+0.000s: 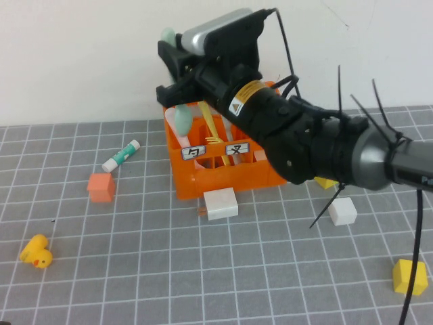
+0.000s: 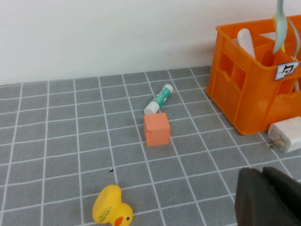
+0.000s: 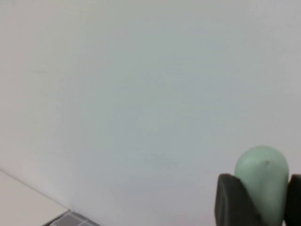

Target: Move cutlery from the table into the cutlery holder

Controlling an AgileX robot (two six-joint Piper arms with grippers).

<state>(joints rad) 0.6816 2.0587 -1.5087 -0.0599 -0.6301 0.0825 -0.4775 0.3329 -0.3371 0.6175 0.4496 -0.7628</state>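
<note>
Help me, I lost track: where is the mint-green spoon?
In the high view, the mint-green spoon hangs from the right gripper over the orange crate's rear-left corner.

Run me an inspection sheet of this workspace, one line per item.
Surface: grey tiled table.
Job's things: orange cutlery holder holds yellow fork; mint-green spoon in right gripper.
Clutter: orange cube, glue stick, rubber duck, white blocks, yellow blocks.
Grippers: right gripper above the holder, shut on the spoon; left gripper high over the table, jaws shut.
Cables: black cable on right arm.
Surroundings: white wall.
</note>
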